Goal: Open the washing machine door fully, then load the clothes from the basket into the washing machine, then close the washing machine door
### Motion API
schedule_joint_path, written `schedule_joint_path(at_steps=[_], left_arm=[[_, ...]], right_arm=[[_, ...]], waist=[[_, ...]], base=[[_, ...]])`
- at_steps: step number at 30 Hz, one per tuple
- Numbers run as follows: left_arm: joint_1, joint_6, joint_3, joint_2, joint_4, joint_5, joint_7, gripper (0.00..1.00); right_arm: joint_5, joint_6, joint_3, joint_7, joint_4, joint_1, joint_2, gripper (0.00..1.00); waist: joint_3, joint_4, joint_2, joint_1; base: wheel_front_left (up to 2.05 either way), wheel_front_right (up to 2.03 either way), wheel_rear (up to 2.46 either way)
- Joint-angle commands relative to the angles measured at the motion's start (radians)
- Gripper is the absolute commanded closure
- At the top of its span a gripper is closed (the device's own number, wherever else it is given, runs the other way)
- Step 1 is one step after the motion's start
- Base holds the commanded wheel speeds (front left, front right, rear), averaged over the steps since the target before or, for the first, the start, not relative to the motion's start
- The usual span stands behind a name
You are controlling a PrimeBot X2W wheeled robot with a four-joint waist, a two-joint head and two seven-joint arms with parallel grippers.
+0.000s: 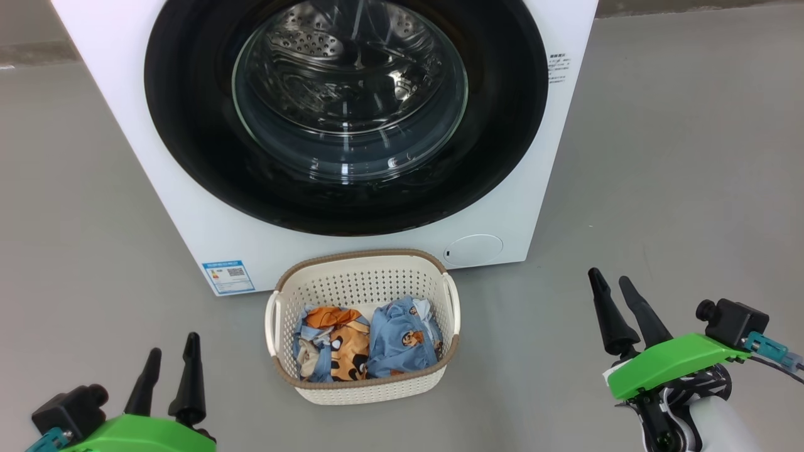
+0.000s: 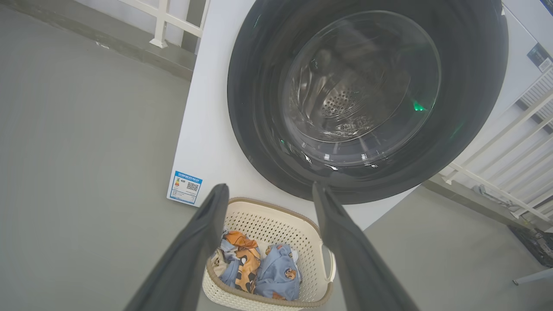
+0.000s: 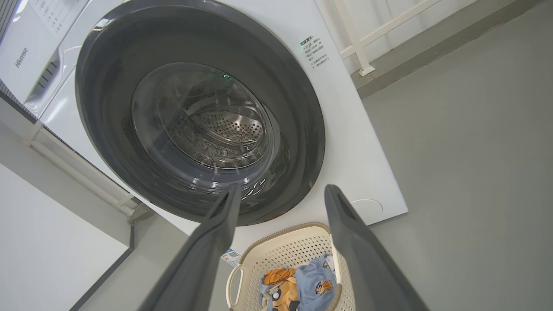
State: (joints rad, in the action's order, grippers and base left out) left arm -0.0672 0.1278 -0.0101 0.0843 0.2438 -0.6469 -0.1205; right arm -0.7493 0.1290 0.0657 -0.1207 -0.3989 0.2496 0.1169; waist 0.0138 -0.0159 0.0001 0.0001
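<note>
Nothing of the task is done yet. The washing machine door [image 1: 349, 100] sits shut against the washing machine [image 1: 188, 207], with the steel drum showing through its glass. The basket [image 1: 364, 285] stands on the floor just in front of the machine, with the clothes [image 1: 370, 342] (light blue and orange prints) heaped inside it. My left gripper [image 1: 173, 345] and right gripper [image 1: 609, 277] hang spread and empty on either side of the basket, apart from it. Opening, loading and closing all remain.

Grey floor [image 1: 678, 157], white railings [image 2: 162, 21] behind, and what may be another white appliance [image 3: 26, 52].
</note>
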Motion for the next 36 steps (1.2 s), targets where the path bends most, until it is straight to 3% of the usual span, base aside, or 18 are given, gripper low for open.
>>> schedule_joint_path(at_steps=[1,25,36], left_arm=[[-0.042,0.001,0.026,0.024,-0.031,0.045,-0.017,0.0],[-0.054,-0.02,0.045,0.041,-0.03,0.368,-0.085,0.0],[-0.051,-0.058,0.057,0.051,-0.021,0.52,-0.117,0.0]], right_arm=[[0.041,0.001,0.024,-0.018,0.018,0.05,0.009,0.0],[0.41,0.001,0.051,-0.085,-0.046,0.116,0.024,0.0],[0.631,0.002,0.026,-0.117,-0.082,0.134,0.017,0.0]], waist=[[0.0,0.0,-0.0001,-0.0001],[0.002,-0.008,-0.0001,-0.0001],[-0.008,-0.011,-0.0001,-0.0001]], base=[[0.0,0.0,0.0],[0.0,0.0,0.0],[0.0,0.0,0.0]])
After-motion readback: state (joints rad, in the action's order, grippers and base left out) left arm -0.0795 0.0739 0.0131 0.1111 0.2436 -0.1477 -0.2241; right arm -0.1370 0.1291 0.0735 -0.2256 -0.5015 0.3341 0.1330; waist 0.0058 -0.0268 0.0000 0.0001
